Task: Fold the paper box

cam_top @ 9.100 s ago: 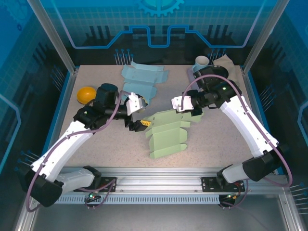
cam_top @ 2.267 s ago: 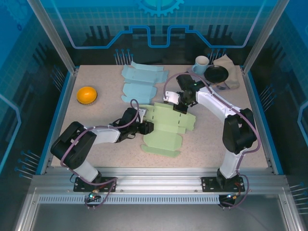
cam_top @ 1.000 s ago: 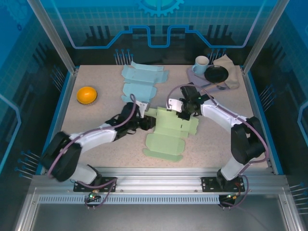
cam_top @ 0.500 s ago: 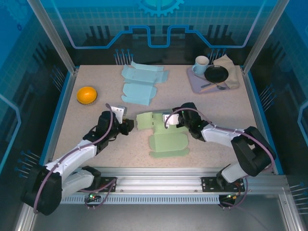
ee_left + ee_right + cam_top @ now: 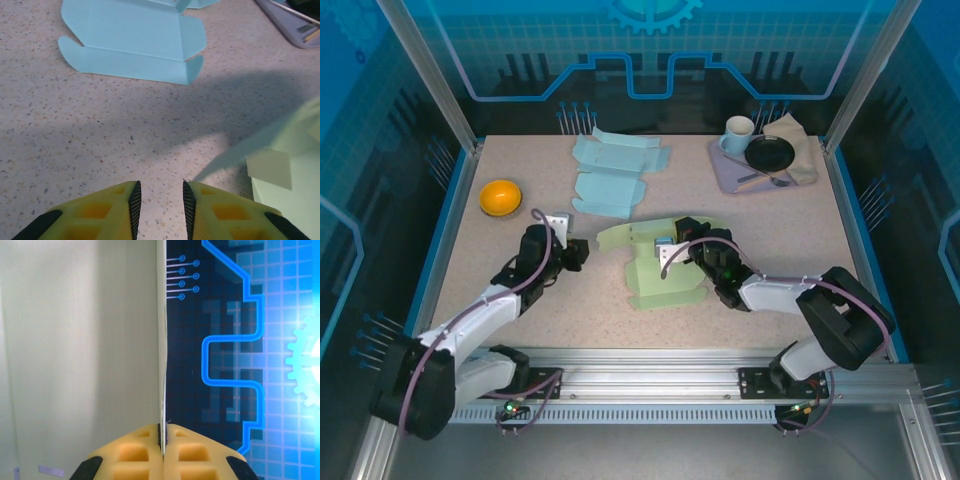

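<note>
The right pincer [image 5: 163, 429] is clamped on the thin edge of the pale green flat cardboard box blank [image 5: 665, 285] on the speckled tabletop [image 5: 770, 230], tipping the far panel upward. The left pincer [image 5: 159, 202], jaws narrowly apart on nothing, has backed off to the blank's 9 o'clock, clear of it. So the first crease looks under way, held by one arm alone.

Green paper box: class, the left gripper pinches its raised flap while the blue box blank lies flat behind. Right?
Wrong gripper: the right gripper pinches the raised flap of the green paper box, as the right wrist view shows. The blue box blank does lie flat behind.
</note>
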Tool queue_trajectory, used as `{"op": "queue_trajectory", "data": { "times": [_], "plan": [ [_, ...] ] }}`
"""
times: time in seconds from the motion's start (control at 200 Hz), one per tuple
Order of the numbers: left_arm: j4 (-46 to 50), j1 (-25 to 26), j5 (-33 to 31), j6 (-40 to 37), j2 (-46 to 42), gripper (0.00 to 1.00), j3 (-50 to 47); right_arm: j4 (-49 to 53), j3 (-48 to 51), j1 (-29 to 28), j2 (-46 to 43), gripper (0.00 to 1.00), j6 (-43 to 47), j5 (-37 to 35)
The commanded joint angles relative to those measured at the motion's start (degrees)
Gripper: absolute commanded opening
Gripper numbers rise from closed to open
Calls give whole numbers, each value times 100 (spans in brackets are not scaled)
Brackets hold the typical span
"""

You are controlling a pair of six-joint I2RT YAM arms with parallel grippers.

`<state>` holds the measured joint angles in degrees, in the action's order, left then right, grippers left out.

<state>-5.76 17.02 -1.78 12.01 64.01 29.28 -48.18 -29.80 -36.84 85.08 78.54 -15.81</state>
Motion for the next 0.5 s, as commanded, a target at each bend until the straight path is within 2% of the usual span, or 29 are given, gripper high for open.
{"op": "queue_trajectory", "data": {
  "times": [0.0,0.17,0.495],
  "plan": [
    [336,-62,-374,-85,394,31,570,-595,128,-140,129,0,154,59],
    [503,-181,-226,-61,811,30,894,-972,252,-265,566,0,66,-148],
    [591,-177,800,312,1266,32,992,-1224,374,-407,940,0,10,-291]
  ]
}}
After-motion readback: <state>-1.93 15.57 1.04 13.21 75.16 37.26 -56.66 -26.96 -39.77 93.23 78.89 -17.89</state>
